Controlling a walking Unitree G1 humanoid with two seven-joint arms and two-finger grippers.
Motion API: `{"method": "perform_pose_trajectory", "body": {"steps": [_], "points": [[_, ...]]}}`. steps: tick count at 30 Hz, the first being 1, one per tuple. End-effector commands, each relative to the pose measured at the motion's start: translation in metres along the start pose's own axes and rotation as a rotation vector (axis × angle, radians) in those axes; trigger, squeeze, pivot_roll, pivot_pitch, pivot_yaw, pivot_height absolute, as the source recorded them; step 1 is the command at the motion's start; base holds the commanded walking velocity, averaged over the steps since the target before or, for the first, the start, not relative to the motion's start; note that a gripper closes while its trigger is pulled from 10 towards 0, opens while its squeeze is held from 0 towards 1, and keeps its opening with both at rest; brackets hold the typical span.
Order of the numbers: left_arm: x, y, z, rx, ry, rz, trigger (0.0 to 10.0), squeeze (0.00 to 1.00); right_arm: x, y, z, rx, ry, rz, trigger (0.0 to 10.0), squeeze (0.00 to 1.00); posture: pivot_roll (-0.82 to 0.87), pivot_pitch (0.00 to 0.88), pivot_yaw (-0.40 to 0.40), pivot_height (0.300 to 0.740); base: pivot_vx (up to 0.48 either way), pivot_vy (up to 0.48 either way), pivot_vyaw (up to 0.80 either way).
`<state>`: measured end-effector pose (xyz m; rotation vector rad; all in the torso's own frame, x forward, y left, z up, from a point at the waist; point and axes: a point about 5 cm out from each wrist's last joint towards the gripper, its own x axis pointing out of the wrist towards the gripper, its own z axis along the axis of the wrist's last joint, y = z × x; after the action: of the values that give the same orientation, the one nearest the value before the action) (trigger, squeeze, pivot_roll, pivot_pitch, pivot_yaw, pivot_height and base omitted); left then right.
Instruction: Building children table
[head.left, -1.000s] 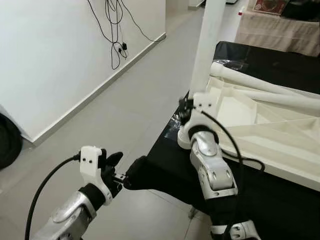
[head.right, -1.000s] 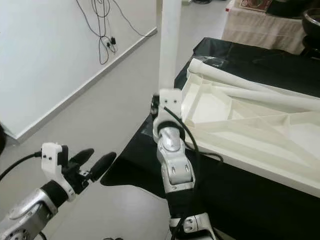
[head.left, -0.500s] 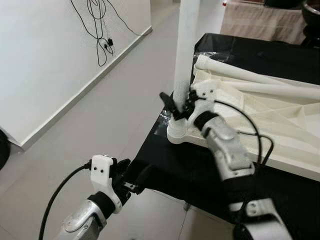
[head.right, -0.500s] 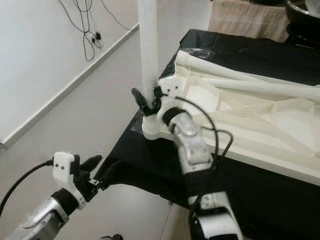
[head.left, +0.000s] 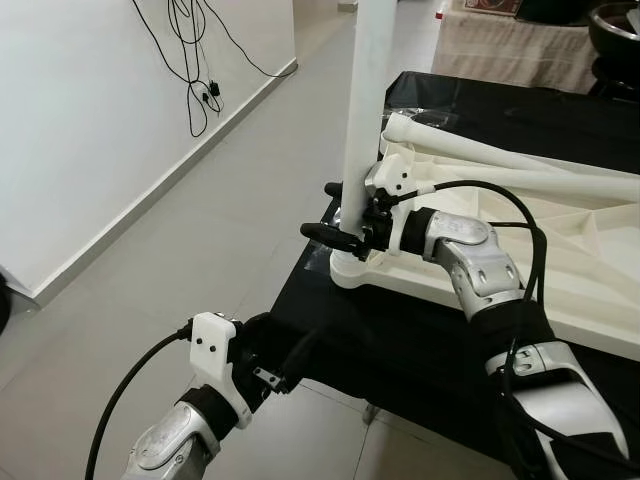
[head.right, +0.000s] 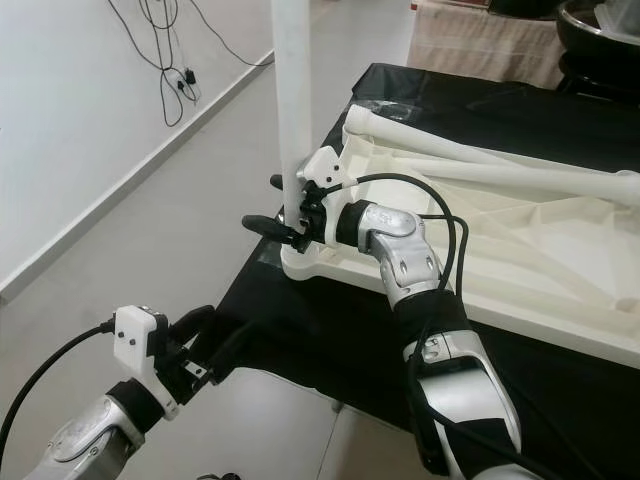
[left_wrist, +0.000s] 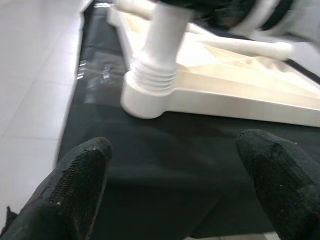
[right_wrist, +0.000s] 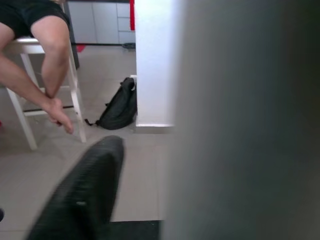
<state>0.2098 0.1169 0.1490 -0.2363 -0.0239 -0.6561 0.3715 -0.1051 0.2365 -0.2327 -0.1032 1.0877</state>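
Since half a second ago the right arm has swung round, so that its forearm now lies level and the right gripper (head.left: 338, 218) sits at the foot of the upright white plastic table leg (head.left: 366, 120), one black finger (head.left: 322, 232) poking out past the leg on the side away from the tabletop; whether the fingers clamp the leg I cannot tell. Just below this gripper the leg meets a round threaded socket (left_wrist: 148, 89) at the corner of the upturned cream ribbed plastic tabletop (head.left: 580, 280), which lies on the black-covered desk (head.left: 420, 340) with a loose white leg (head.left: 500, 160) resting across it, beyond the gripper. Lower and nearer the robot, the left gripper (left_wrist: 175, 185) hovers off the desk's near edge, its fingers spread wide and holding nothing, aimed at the socket. Hollow moulded plastic like this is probably light and stiff but smooth, so it may slip when twisted; low on the leg, close to the thread, looks the best place to hold. A seated person's bare legs show beyond the right gripper.
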Motion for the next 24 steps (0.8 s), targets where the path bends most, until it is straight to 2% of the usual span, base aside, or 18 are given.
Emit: {"method": "perform_pose_trajectory", "body": {"steps": [1,6,9,10,12,13,14,16,17,19,20,24], "points": [[-0.003,-0.004,0.001,0.011,0.008,-0.033,10.0,0.0,0.007,0.01,-0.013,0.031,0.023,0.073,0.0,0.0,0.11,0.148,0.001,0.74,0.0,0.0,0.0],[-0.003,-0.005,0.004,0.039,-0.005,-0.042,10.0,0.0,0.002,0.009,-0.027,0.047,0.046,0.047,0.0,0.0,0.09,0.143,0.009,0.74,0.0,0.0,0.0],[-0.004,-0.003,0.005,0.052,-0.015,-0.041,10.0,0.0,-0.003,0.01,-0.037,0.077,0.04,-0.017,0.0,0.0,0.08,0.142,0.01,0.74,0.0,0.0,0.0],[-0.003,-0.002,0.006,0.063,-0.02,-0.046,10.0,0.0,-0.007,0.018,-0.048,0.143,0.025,-0.104,0.0,0.0,0.07,0.142,0.006,0.74,0.0,0.0,0.0],[-0.003,-0.002,0.006,0.063,-0.02,-0.046,10.0,0.0,-0.007,0.018,-0.048,0.143,0.025,-0.104,0.0,0.0,0.07,0.142,0.006,0.74,0.0,0.0,0.0],[-0.003,-0.003,0.006,0.067,-0.02,-0.053,10.0,0.0,-0.008,0.037,-0.07,0.253,0.04,-0.36,0.0,0.0,0.04,0.148,-0.007,0.74,0.0,0.0,0.0],[-0.003,-0.003,0.006,0.067,-0.02,-0.053,10.0,0.0,-0.008,0.037,-0.07,0.253,0.04,-0.36,0.0,0.0,0.04,0.148,-0.007,0.74,0.0,0.0,0.0],[-0.003,-0.003,0.005,0.066,-0.018,-0.054,10.0,0.0,-0.014,0.051,-0.086,0.333,0.097,-0.664,0.0,0.0,0.04,0.149,-0.007,0.74,0.0,0.0,0.0],[-0.003,-0.003,0.004,0.066,-0.016,-0.053,10.0,0.0,-0.017,0.06,-0.091,0.353,0.124,-0.753,0.0,0.0,0.04,0.157,-0.003,0.74,0.0,0.0,0.0],[-0.003,-0.003,0.003,0.065,-0.014,-0.053,10.0,0.0,-0.019,0.065,-0.093,0.359,0.137,-0.785,0.0,0.0,0.04,0.157,-0.003,0.74,0.0,0.0,0.0],[-0.003,-0.002,0.0,0.064,-0.007,-0.038,10.0,0.0,-0.021,0.067,-0.097,0.364,0.149,-0.818,0.0,0.0,0.01,0.149,0.022,0.74,0.0,0.0,0.0],[-0.003,0.0,-0.011,0.066,0.013,-0.02,10.0,0.0,-0.017,0.062,-0.097,0.346,0.149,-0.828,0.0,0.0,0.02,0.15,0.015,0.74,0.0,0.0,0.0]]}}
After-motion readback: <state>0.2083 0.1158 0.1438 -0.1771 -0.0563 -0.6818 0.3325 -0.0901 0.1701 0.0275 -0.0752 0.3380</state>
